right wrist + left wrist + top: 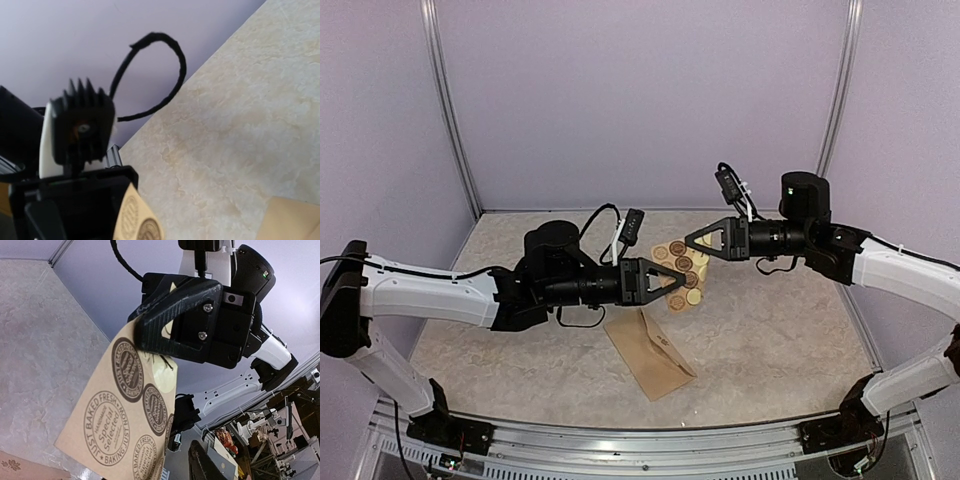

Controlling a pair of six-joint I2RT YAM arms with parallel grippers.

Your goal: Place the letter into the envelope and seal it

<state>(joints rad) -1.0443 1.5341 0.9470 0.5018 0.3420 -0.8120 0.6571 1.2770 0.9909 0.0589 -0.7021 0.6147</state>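
Note:
The brown envelope lies flat on the table near the front; its corner shows in the right wrist view. The letter is out of view. A tan card of round stickers hangs in the air between both grippers. My right gripper is shut on the card's upper end, seen close in the left wrist view. My left gripper has its tip over the middle of the card. Only one of its fingers shows beside the card, but its jaws are partly open; whether they are moving is unclear.
The marbled tabletop is boxed in by lilac walls at the back and sides. A metal rail runs along the near edge by the arm bases. The left wrist camera and its looping cable hang close to the right wrist.

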